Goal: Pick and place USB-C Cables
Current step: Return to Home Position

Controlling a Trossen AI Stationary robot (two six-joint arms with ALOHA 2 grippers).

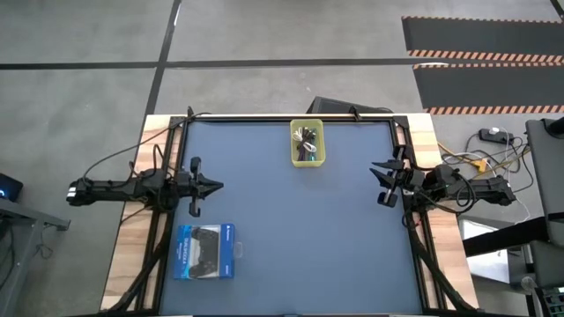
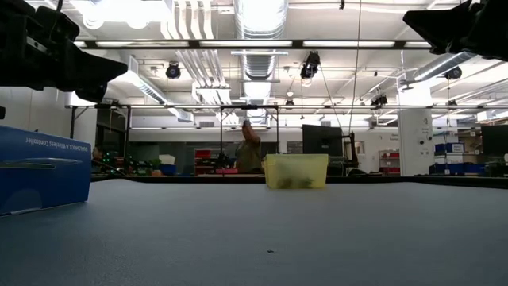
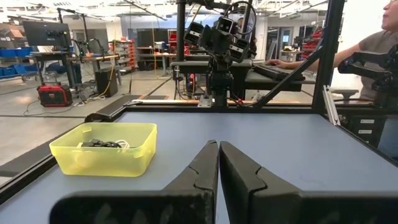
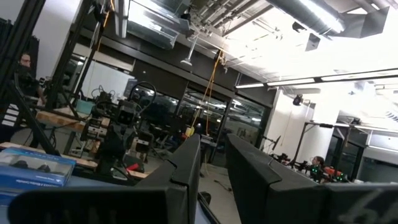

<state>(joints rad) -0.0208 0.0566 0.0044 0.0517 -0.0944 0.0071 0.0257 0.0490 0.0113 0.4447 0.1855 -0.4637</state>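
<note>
All visible USB-C cables (image 1: 305,138) lay inside the yellow bin (image 1: 307,164) near the counter's (image 1: 291,238) back edge, so the task seemed done; the left tool (image 1: 219,186) was clenched empty, the right tool (image 1: 381,182) released, both aside.

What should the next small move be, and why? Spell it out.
Probably draw both arms back to rest: the USB-C cables lie in the yellow bin, the left end effector is shut and empty, the right end effector open and empty, both at the table's sides.
</note>
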